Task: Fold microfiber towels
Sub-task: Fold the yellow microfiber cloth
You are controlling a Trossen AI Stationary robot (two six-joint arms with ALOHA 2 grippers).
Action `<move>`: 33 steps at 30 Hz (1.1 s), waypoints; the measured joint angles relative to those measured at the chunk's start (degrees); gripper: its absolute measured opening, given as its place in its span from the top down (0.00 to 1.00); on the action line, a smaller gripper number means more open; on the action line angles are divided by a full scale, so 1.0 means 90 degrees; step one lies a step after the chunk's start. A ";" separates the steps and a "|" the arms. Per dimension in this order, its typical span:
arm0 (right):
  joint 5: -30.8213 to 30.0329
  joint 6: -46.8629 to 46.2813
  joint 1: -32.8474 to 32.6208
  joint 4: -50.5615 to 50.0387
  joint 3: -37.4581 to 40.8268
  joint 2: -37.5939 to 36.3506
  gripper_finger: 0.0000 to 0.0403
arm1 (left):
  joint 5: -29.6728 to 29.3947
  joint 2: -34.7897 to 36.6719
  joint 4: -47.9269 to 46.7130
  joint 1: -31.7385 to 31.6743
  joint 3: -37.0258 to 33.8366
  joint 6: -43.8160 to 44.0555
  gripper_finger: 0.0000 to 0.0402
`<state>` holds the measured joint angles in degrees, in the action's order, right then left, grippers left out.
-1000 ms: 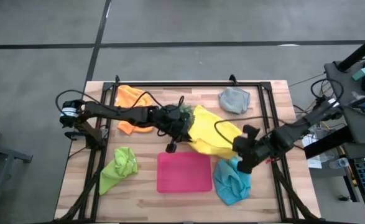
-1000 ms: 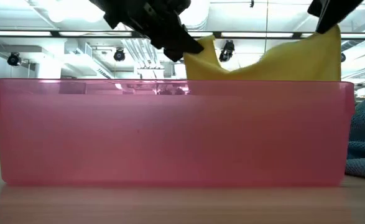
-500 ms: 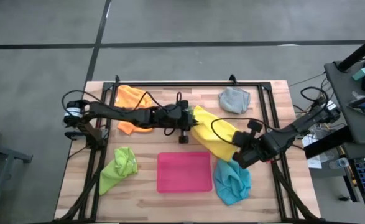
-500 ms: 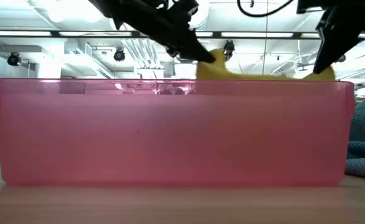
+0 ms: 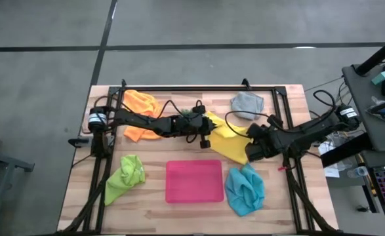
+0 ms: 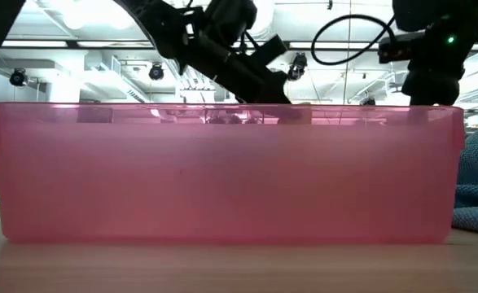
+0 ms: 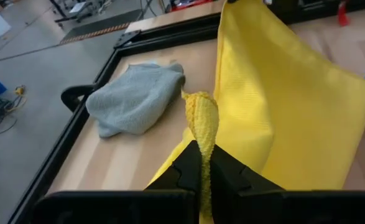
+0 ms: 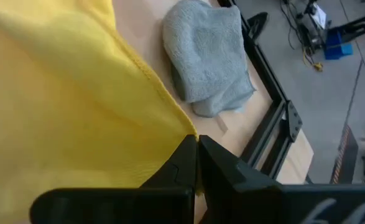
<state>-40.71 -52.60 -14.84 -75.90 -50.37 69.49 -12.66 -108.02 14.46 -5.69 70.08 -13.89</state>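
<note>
- While both arms work mid-table, the left gripper (image 7: 201, 168) pinches a bunched corner of the yellow towel (image 5: 228, 137), fingers pressed together on the cloth.
- The right gripper (image 8: 196, 158) pinches the towel's opposite edge, also clamped on fabric.
- The towel stretches between them behind the pink tray (image 5: 194, 181), its long axis running gripper to gripper, so neither arm is nearer.
- The grey towel (image 5: 246, 104) lies just beyond; the fold likely needs both held ends brought together.

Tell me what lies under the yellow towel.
The yellow towel is held at two edges, by the left pincer and the right pincer. Around it bare wooden table, the grey towel and the teal towel show; whatever is directly beneath the cloth is covered.
</note>
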 joint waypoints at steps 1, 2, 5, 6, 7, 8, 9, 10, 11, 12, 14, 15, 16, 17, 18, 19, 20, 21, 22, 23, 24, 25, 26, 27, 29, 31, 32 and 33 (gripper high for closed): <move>-0.0002 0.0011 0.0064 -0.0001 0.0028 0.0000 0.98 | -0.0062 -0.0042 -0.0005 -0.0016 0.0039 0.0000 1.00; -0.0003 0.0014 0.0127 0.0001 0.0073 0.0000 0.98 | -0.0174 -0.0069 -0.0002 -0.0031 0.0087 0.0000 1.00; 0.0027 0.0082 0.0252 -0.0035 0.0208 0.0000 0.98 | -0.0616 -0.0115 0.0014 -0.0091 0.0215 0.0000 1.00; 0.0031 0.0083 0.0284 -0.0059 0.0252 0.0000 0.98 | -0.0674 -0.0117 0.0012 -0.0119 0.0245 -0.0002 0.99; 0.0044 0.0083 0.0310 -0.0060 0.0303 0.0002 0.98 | -0.0680 -0.0115 0.0017 -0.0140 0.0268 0.0000 0.97; 0.0049 0.0083 0.0338 -0.0044 0.0349 0.0002 0.98 | -0.0680 -0.0112 0.0015 -0.0160 0.0284 0.0000 0.95; 0.0049 0.0083 0.0370 -0.0013 0.0388 0.0002 0.98 | -0.0678 -0.0112 0.0017 -0.0173 0.0301 0.0000 0.93; 0.0046 0.0079 0.0388 -0.0005 0.0415 0.0002 0.98 | -0.0666 -0.0112 0.0017 -0.0197 0.0307 -0.0002 0.90; 0.0042 0.0073 0.0399 -0.0005 0.0438 0.0002 0.98 | -0.0644 -0.0111 0.0010 -0.0225 0.0307 -0.0002 0.87; 0.0028 0.0075 0.0399 0.0017 0.0455 0.0002 0.98 | -0.0632 -0.0110 0.0006 -0.0245 0.0307 -0.0001 0.83; 0.0017 0.0071 0.0397 0.0105 0.0463 0.0002 0.98 | -0.0632 -0.0103 -0.0054 -0.0283 0.0305 0.0001 0.77; 0.0002 0.0075 0.0397 0.0188 0.0472 0.0002 0.98 | -0.0634 -0.0103 -0.0065 -0.0290 0.0303 0.0002 0.73; -0.0026 0.0078 0.0394 0.0252 0.0476 0.0002 0.98 | -0.0639 -0.0103 -0.0083 -0.0292 0.0302 0.0005 0.70; -0.0084 0.0080 0.0392 0.0311 0.0482 0.0002 0.98 | -0.0638 -0.0102 -0.0109 -0.0291 0.0299 0.0005 0.67; -0.0129 0.0080 0.0392 0.0358 0.0484 0.0002 0.98 | -0.0632 -0.0088 -0.0115 -0.0287 0.0294 0.0005 0.65; -0.0151 0.0080 0.0396 0.0374 0.0484 0.0002 0.98 | -0.0630 -0.0072 -0.0141 -0.0285 0.0294 0.0002 0.63; -0.0148 0.0079 0.0407 0.0368 0.0486 0.0002 0.98 | -0.0627 -0.0023 -0.0215 -0.0282 0.0294 0.0000 0.61; -0.0151 0.0076 0.0426 0.0355 0.0491 0.0002 0.98 | -0.0624 0.0022 -0.0292 -0.0277 0.0294 -0.0002 0.60; -0.0148 0.0066 0.0447 0.0340 0.0498 0.0002 0.98 | -0.0596 0.0062 -0.0338 -0.0276 0.0294 -0.0002 0.59; -0.0148 0.0042 0.0462 0.0318 0.0505 0.0002 0.98 | -0.0536 0.0122 -0.0482 -0.0275 0.0294 -0.0002 0.58; -0.0149 0.0003 0.0488 0.0314 0.0510 0.0002 0.98 | -0.0454 0.0155 -0.0665 -0.0275 0.0294 -0.0002 0.58; -0.0152 -0.0040 0.0512 0.0318 0.0510 0.0002 0.98 | -0.0352 0.0180 -0.0779 -0.0276 0.0294 -0.0002 0.58; -0.0152 -0.0085 0.0534 0.0327 0.0514 0.0002 0.98 | -0.0231 0.0208 -0.0940 -0.0277 0.0294 -0.0002 0.58; -0.0151 -0.0126 0.0559 0.0326 0.0518 0.0002 0.98 | -0.0114 0.0224 -0.1087 -0.0274 0.0290 0.0000 0.58; -0.0153 -0.0161 0.0606 0.0358 0.0520 0.0002 0.98 | 0.0129 0.0261 -0.1249 -0.0249 0.0290 -0.0002 0.58; -0.0143 -0.0161 0.0639 0.0385 0.0520 0.0002 0.97 | 0.0223 0.0299 -0.1360 -0.0192 0.0280 0.0000 0.58; -0.0140 -0.0212 0.0669 0.0394 0.0520 0.0002 0.96 | 0.0237 0.0313 -0.1399 -0.0162 0.0271 -0.0001 0.58; -0.0124 -0.0247 0.0705 0.0394 0.0520 0.0002 0.94 | 0.0239 0.0319 -0.1400 -0.0124 0.0259 0.0000 0.58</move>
<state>-41.83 -54.82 -8.50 -72.36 -45.69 69.52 -10.51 -105.15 1.86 -6.81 72.41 -13.89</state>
